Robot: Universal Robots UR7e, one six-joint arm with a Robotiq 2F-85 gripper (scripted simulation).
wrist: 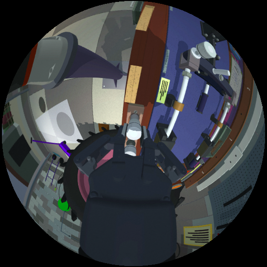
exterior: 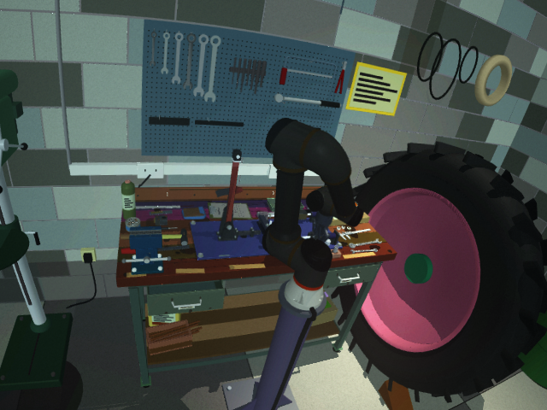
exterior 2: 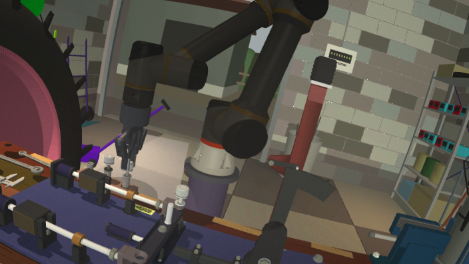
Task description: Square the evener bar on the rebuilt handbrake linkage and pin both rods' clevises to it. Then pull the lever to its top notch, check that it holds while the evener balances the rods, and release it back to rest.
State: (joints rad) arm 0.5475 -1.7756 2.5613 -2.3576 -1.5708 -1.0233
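Observation:
A knurled clevis pin point(exterior 2: 126, 173) point(wrist: 133, 129) stands upright in a brown holder block at the bench's front edge, with a second pin point(exterior 2: 108, 162) beside it. On the blue base plate, the dark evener bar point(exterior 2: 160, 230) point(wrist: 214, 77) carries one pin point(exterior 2: 182, 193) point(wrist: 205, 49) through the near rod's clevis. Two white rods point(exterior 2: 133, 196) point(wrist: 178, 107) run through guide blocks. The far rod's clevis point(exterior 2: 135, 256) lies open-eyed. The red handbrake lever point(exterior 2: 311, 126) point(exterior: 233, 194) stands upright. My gripper point(exterior 2: 128, 162) point(wrist: 133, 134) hangs straight down over the holder and is closed around the head of the standing pin.
A large tractor tyre with a pink rim point(exterior: 437, 269) stands right of the bench. A blue vise point(exterior: 146, 251) sits on the bench's left end, and wrenches point(exterior: 360, 240) lie on its right end. A pegboard of tools point(exterior: 238, 88) hangs behind.

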